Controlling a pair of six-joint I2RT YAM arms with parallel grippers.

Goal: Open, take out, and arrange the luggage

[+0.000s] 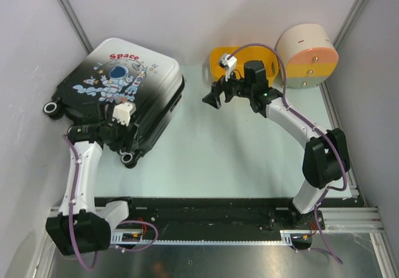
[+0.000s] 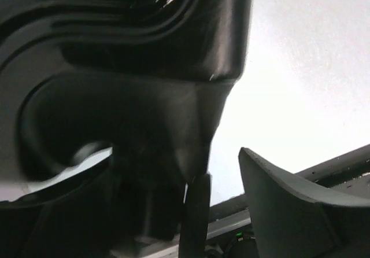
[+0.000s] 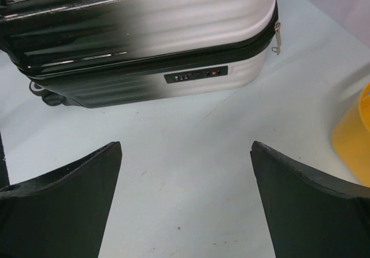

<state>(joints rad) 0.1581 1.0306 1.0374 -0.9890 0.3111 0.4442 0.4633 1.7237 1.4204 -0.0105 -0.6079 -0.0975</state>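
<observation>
The luggage (image 1: 124,72) lies flat and closed at the back left, astronaut "Space" print up, with black wheels (image 1: 50,108) on its near-left end. My left gripper (image 1: 124,131) is at its near black edge. In the left wrist view the black shell (image 2: 144,38) fills the left part of the frame, with one finger (image 2: 289,212) apart from it on the right and the other finger hidden. My right gripper (image 1: 210,97) is open and empty over the table, right of the suitcase. In its wrist view (image 3: 185,148) it faces the suitcase's side (image 3: 144,26), with the combination lock (image 3: 195,74) and zipper pull (image 3: 278,38).
A yellow plastic basket (image 1: 218,57) stands behind my right gripper and shows at the right edge of the right wrist view (image 3: 352,131). A round cream-and-orange drawer box (image 1: 307,57) stands at the back right. White walls close in the table; a black rail (image 1: 218,212) runs along its near edge.
</observation>
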